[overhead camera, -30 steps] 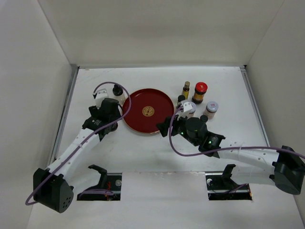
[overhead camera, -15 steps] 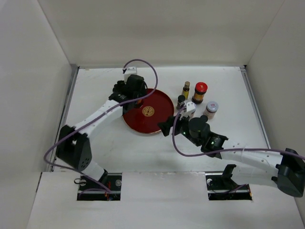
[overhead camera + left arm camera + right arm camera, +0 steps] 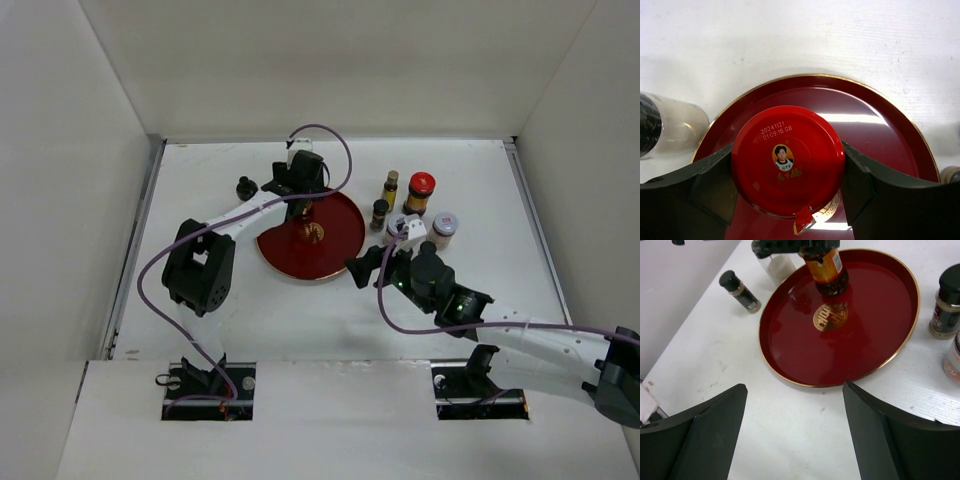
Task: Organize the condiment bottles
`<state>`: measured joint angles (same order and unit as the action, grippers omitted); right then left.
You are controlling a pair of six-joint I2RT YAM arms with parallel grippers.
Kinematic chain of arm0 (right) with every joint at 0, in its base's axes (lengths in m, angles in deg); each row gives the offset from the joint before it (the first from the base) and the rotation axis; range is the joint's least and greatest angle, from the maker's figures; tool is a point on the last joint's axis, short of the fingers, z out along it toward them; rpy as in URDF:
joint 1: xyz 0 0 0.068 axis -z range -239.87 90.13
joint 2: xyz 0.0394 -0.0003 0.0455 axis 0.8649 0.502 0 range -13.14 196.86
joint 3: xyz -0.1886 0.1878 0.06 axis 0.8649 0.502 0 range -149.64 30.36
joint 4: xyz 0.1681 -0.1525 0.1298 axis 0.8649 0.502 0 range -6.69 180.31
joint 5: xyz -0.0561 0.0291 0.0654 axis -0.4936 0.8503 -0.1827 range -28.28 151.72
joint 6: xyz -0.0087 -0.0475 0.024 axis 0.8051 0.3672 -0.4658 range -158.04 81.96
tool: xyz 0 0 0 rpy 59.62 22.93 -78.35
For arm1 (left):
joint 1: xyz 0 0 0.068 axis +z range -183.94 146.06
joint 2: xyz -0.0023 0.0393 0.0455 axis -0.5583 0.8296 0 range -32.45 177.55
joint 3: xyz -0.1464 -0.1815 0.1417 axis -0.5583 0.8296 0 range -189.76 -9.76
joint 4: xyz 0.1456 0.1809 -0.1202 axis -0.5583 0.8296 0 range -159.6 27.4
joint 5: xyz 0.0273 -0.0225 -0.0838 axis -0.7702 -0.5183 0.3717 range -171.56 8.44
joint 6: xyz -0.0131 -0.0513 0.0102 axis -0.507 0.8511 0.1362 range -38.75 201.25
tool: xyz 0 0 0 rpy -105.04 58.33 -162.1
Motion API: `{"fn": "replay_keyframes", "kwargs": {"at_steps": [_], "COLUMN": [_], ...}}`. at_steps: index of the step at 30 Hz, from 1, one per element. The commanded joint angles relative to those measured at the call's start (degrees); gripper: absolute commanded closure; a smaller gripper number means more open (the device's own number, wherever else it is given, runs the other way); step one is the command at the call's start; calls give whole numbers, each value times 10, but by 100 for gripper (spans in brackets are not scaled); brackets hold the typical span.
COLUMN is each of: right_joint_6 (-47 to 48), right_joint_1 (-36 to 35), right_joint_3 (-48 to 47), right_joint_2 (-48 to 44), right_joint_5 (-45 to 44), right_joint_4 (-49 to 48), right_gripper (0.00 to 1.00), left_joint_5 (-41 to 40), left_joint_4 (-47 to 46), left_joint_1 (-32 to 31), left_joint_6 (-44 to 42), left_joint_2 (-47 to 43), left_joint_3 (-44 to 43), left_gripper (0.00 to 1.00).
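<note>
My left gripper (image 3: 303,200) (image 3: 788,167) is shut on a red-capped dark jar (image 3: 788,160) (image 3: 826,267) and holds it upright at the far part of the round red tray (image 3: 335,255) (image 3: 840,360). I cannot tell whether the jar touches the tray. A white black-capped bottle (image 3: 670,127) (image 3: 774,262) stands just left of the tray. A black-capped spice jar (image 3: 245,187) (image 3: 740,290) stands further left. My right gripper (image 3: 365,265) (image 3: 795,435) is open and empty over the table, near the tray's front edge.
Right of the tray stand a slim amber bottle (image 3: 390,187), a second red-capped jar (image 3: 420,193), a black-capped spice jar (image 3: 380,213) (image 3: 946,307) and a silver-lidded jar (image 3: 445,228). White walls enclose the table on three sides.
My left arm has swung right from beside the tray to over its far part, carrying the red-capped jar. My right arm has drifted slightly right and nearer.
</note>
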<state>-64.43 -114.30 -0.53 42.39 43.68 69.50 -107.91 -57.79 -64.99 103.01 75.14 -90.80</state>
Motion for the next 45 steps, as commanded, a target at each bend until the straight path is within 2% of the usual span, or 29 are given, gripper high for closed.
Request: {"fn": "replay_keyframes", "kwargs": {"at_steps": [1, 4, 8, 11, 12, 13, 17, 19, 24, 26, 27, 30, 34, 36, 39, 45], "right_joint_6": [-9, -9, -9, -9, -8, -8, -10, -17, -28, -32, -34, -27, 27, 48, 72, 113], "right_joint_1": [3, 3, 3, 5, 13, 13, 44, 66, 114, 130, 137, 154, 189, 201, 215, 246], "right_joint_3": [2, -2, -9, -15, -27, -27, -57, -83, -154, -182, -195, -230, -298, -333, -378, -469], "right_joint_2": [-1, 6, 12, 12, 10, 10, 16, 33, 98, 121, 134, 166, 229, 258, 294, 377], "right_joint_5": [-15, -17, -21, -23, -26, -26, -28, -26, -26, -30, -33, -64, -123, -145, -157, -168], "right_joint_4": [-5, -5, -5, 0, 7, 7, 18, 24, 49, 76, 88, 121, 162, 177, 184, 220], "right_gripper": [15, 10, 3, 3, 4, 4, 12, 21, 67, 76, 78, 75, 45, 34, 28, 26], "left_joint_5": [-25, -34, -34, -34, -46, -46, -66, -68, -63, -56, -48, -24, 9, 23, 28, 57], "left_joint_4": [-96, -107, -131, -137, -138, -138, -168, -188, -225, -232, -235, -250, -296, -329, -388, -479], "left_joint_1": [8, 11, 9, 9, 5, 5, -6, -7, -12, -17, -20, -32, -53, -67, -78, -88], "left_joint_6": [-23, -26, -23, -18, -16, -16, -7, 17, 35, 36, 38, 64, 120, 135, 149, 127], "left_joint_2": [-11, 2, 1, -5, -22, -22, -76, -116, -235, -286, -314, -389, -468, -495, -519, -503], "left_joint_3": [-44, -42, -24, -14, -4, -4, 42, 76, 156, 191, 211, 284, 399, 452, 523, 580], "left_gripper": [67, 59, 43, 26, 13, 13, 1, 0, 0, 0, 0, 7, 10, 11, 17, 17]}}
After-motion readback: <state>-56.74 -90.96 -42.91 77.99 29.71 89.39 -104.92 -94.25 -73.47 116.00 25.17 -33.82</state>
